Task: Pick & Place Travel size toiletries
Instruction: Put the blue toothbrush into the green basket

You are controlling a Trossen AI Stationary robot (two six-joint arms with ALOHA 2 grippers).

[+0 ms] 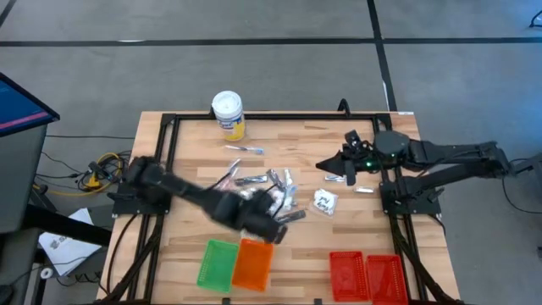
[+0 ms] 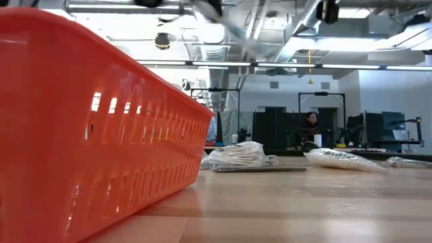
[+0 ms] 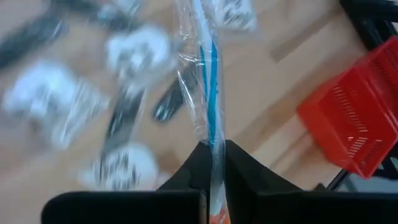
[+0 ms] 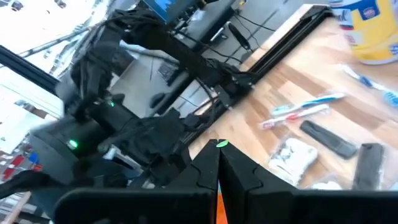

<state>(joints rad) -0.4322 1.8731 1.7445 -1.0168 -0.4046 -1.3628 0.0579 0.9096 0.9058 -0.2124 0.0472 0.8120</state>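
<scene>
My left gripper [image 3: 213, 163] is pinched on a clear-wrapped stick [image 3: 208, 81] with a blue core, holding it by one end so most of it juts out past the fingers. In the high view that gripper [image 1: 269, 222] hangs over the table middle, just above the green tray [image 1: 217, 264] and orange tray [image 1: 251, 263]. I judge the stick light and fairly stiff, but its film is slick and crinkly, so an end grip may let it swivel or slide; a hold nearer the middle would be steadier.

Beside it lies the pile [image 1: 273, 188] of remaining toiletries: white packets, dark tubes and silvery pieces, touching and overlapping. The packets look soft and would be best taken across the flat belly, the tubes across their width. A loose packet [image 1: 325, 202] sits just right of the pile.

My right gripper [image 1: 350, 166] waits near the table's right side, fingers pressed together and empty. The red trays [image 1: 367, 275] lie at the near right.
</scene>
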